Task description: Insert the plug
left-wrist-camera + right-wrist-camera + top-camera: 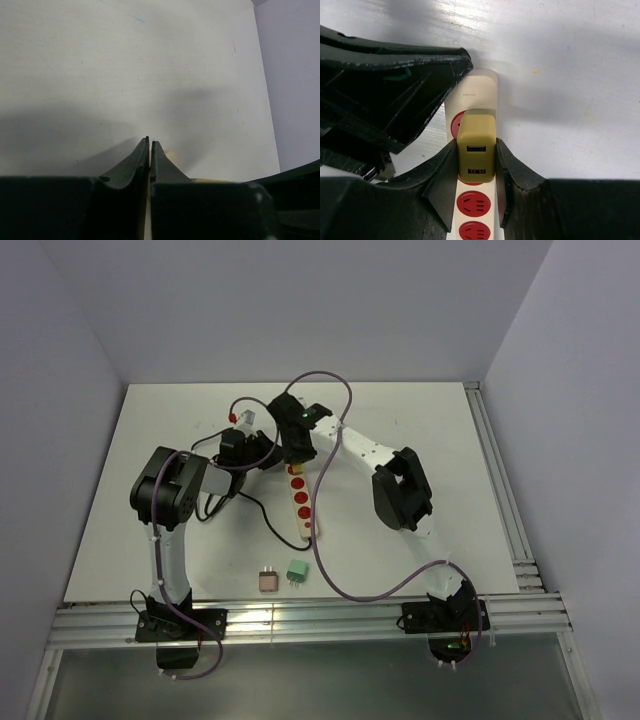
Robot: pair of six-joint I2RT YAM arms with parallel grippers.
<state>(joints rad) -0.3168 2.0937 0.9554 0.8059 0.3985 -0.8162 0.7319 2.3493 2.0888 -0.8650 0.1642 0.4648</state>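
A mustard-yellow plug point(476, 142) with two USB ports stands on the cream power strip point(481, 85), over the red sockets near its far end. Its pins are hidden. My right gripper point(476, 149) is shut on the plug, one finger on each side. In the top view this gripper point(296, 456) hangs over the strip's point(301, 508) far end. My left gripper point(150, 143) is shut with nothing visible between its tips. It sits just left of the strip's end point(262, 453), and its dark finger point(420, 80) reaches the strip's top corner.
A pink plug point(267, 580) and a green plug point(296, 570) lie near the front edge. A black cable point(262, 508) runs left of the strip. Purple cables point(330, 380) loop over the arms. Metal rails point(505, 500) border the right and near edges.
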